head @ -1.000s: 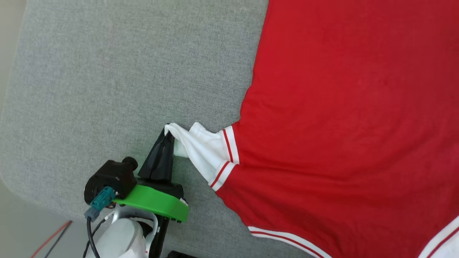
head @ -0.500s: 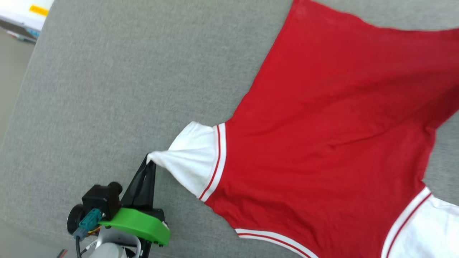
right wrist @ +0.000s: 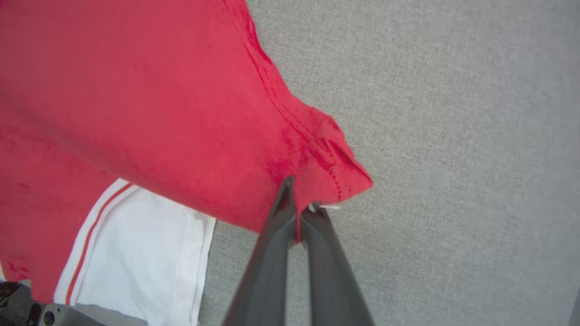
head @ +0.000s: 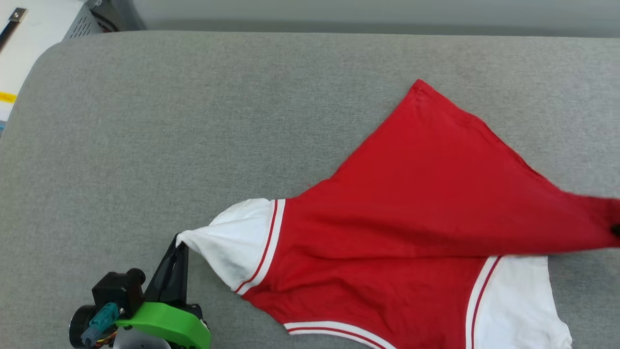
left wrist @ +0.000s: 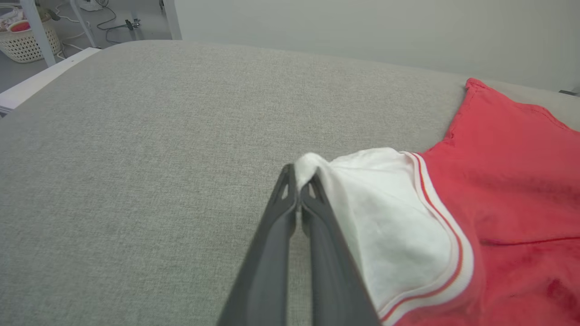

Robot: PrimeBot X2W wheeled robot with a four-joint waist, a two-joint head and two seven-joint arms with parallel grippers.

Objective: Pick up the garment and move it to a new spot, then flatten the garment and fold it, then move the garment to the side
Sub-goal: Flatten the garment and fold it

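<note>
While left jaws pinch the garment (head: pixel 411 208) sleeve (left wrist: pixel 385 213) (white), right jaws closed on red corner (right wrist: pixel 326 149).

The left gripper (head: pixel 178 240) has two long dark-grey fingers (left wrist: pixel 272 253) with triangular cut-outs near the tips, a green curved bracket (head: pixel 167 327), and a black camera block (head: pixel 116 291) with a teal plug (head: pixel 100 315) at its seven o'clock.

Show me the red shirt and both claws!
red shirt (head: pixel 426 203), head view, its red middle.
left claw (left wrist: pixel 299 179), left wrist view, between tips pinching sleeve.
right claw (right wrist: pixel 301 199), right wrist view, between tips pinching hem.
</note>
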